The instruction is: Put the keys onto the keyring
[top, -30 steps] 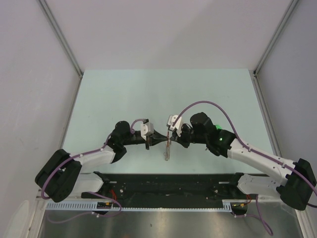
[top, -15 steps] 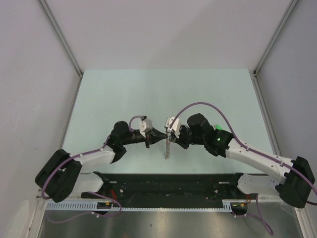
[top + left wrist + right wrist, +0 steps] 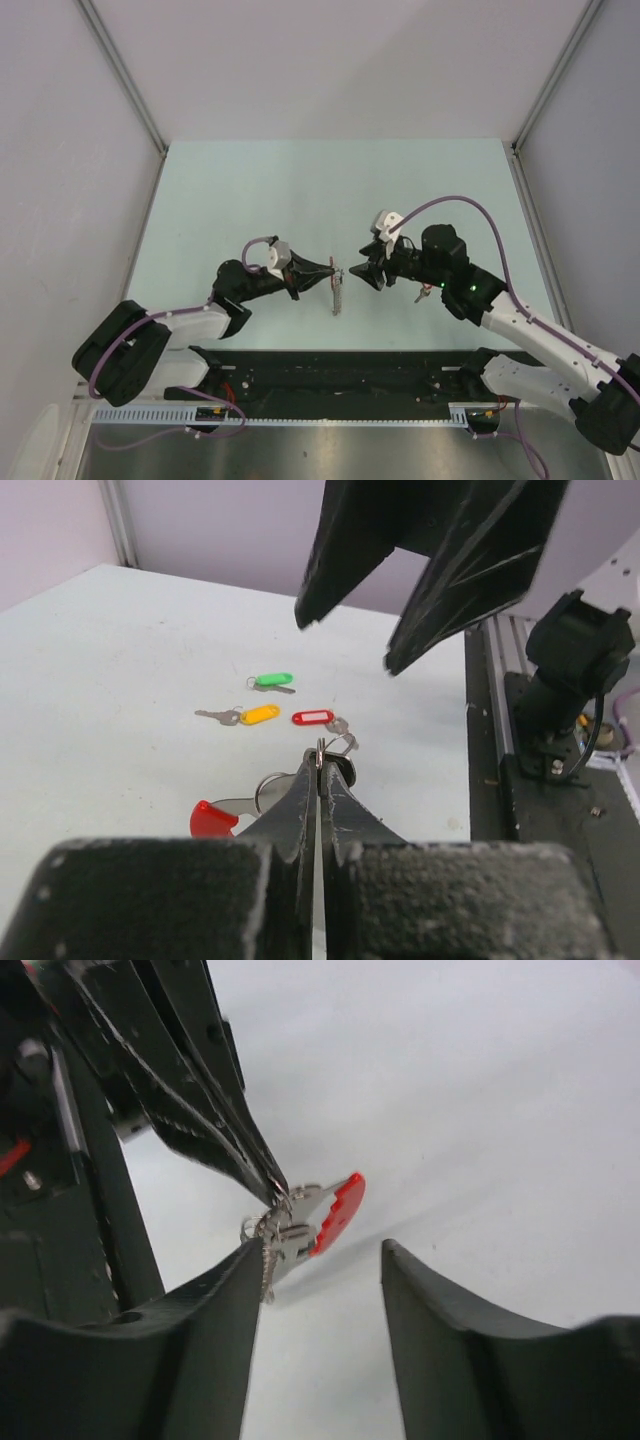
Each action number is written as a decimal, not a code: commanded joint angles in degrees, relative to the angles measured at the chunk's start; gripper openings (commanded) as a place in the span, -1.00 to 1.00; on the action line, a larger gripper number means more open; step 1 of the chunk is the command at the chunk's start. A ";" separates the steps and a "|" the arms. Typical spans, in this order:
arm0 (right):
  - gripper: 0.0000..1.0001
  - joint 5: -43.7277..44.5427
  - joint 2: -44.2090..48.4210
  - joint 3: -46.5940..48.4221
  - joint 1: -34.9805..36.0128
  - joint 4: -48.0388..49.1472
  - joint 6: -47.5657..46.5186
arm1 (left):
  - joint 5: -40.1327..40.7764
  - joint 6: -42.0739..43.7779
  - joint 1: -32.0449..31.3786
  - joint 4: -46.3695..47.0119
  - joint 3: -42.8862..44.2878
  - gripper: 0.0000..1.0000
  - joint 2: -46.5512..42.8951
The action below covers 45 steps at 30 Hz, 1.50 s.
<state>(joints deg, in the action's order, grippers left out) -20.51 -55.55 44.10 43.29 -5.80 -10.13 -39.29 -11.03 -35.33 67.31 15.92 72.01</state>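
Left gripper (image 3: 328, 272) is clamped tight on the keyring (image 3: 337, 296) — by one metal ring. Right gripper (image 3: 364, 270), at its 3 o'clock, stands parted — holding nothing.

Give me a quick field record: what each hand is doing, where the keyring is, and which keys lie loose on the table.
left hand: shut, pinching the ring end of the red plastic and silver metal oval keyring, which hangs from it
right hand: open, facing the keyring, not touching it
loose keys: green-headed small silver metal key, yellow-headed key, red-headed key, lying apart on the white table
keys on ring: cannot tell
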 commanded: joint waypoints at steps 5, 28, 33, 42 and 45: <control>0.20 -9.62 2.20 -5.43 -2.16 17.75 6.35 | 6.23 -8.83 0.26 13.82 -1.51 -0.99 -0.02; -0.07 -4.63 -1.75 -3.14 0.57 24.79 3.80 | 11.34 -8.84 -0.26 -10.61 4.90 -1.00 -12.77; -0.03 -0.33 -2.20 -2.17 1.80 25.58 4.50 | 11.95 -10.24 -0.26 -11.23 6.49 -1.00 -13.12; 0.21 9.61 -1.67 4.41 2.77 19.43 3.54 | 13.71 -5.85 -0.18 -22.47 14.92 -0.99 -15.58; 0.37 11.37 -2.37 7.93 2.77 16.97 2.57 | 14.15 -4.09 -0.09 -24.59 19.14 -0.99 -14.44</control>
<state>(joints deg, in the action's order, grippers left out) -13.76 -57.89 45.91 45.80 13.28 -6.22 -26.79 -18.00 -35.46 45.01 28.49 58.17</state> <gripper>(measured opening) 0.646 0.006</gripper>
